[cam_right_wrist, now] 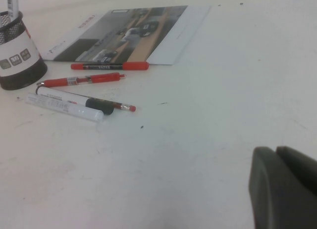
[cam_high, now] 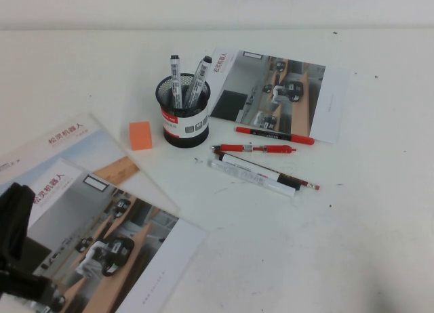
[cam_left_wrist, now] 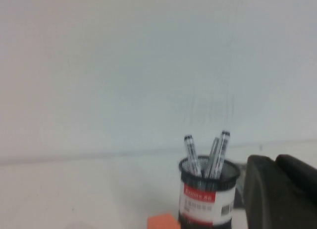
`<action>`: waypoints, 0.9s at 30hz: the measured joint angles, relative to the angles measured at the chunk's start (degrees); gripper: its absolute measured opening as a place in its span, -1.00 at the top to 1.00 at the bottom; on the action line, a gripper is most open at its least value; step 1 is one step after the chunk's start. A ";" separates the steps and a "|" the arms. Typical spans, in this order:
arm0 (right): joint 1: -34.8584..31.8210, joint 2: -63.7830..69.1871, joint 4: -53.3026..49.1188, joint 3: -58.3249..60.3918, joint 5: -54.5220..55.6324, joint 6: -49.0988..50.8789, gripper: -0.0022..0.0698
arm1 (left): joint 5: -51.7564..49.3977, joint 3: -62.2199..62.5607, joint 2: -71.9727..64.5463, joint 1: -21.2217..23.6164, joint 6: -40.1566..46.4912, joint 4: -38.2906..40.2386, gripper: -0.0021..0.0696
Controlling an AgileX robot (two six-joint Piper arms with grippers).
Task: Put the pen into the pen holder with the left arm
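Observation:
The pen holder (cam_high: 184,116) is a black mesh cup with a red-and-white label, standing at mid-table. Three thick white markers with black text and black caps, the pen (cam_high: 176,77) and two others like it (cam_high: 199,76), stand upright inside it. I cannot tell them apart. The holder also shows in the left wrist view (cam_left_wrist: 205,201) and at the edge of the right wrist view (cam_right_wrist: 17,55). My left gripper (cam_left_wrist: 275,160) is shut and empty, raised at the near left (cam_high: 15,215), well back from the holder. My right gripper (cam_right_wrist: 275,150) is shut and empty above bare table.
An orange block (cam_high: 140,135) lies left of the holder. Two red pens (cam_high: 274,135) (cam_high: 254,149), a slim white pen with a black cap (cam_high: 261,169) and a white pen (cam_high: 251,177) lie right of it. Printed sheets lie at the near left (cam_high: 102,245) and behind the holder (cam_high: 278,93).

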State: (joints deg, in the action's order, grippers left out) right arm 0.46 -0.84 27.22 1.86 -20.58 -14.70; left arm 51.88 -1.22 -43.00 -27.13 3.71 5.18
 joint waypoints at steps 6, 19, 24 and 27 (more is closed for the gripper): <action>0.00 0.00 0.00 0.00 0.00 0.00 1.00 | -22.94 2.10 8.32 1.74 5.54 5.21 0.94; 0.00 0.00 0.00 0.00 0.00 0.00 1.00 | -55.49 2.88 40.22 21.88 10.46 5.52 0.94; 0.00 0.00 0.00 0.00 0.00 0.00 1.00 | -59.71 2.88 43.56 23.27 10.12 4.31 0.94; 0.00 0.00 0.00 0.00 0.00 0.00 1.00 | -60.92 2.40 43.57 23.27 8.26 2.79 0.94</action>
State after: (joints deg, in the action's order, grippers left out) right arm 0.46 -0.84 27.22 1.86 -20.58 -14.70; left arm -9.04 1.18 0.57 -3.85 11.97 7.97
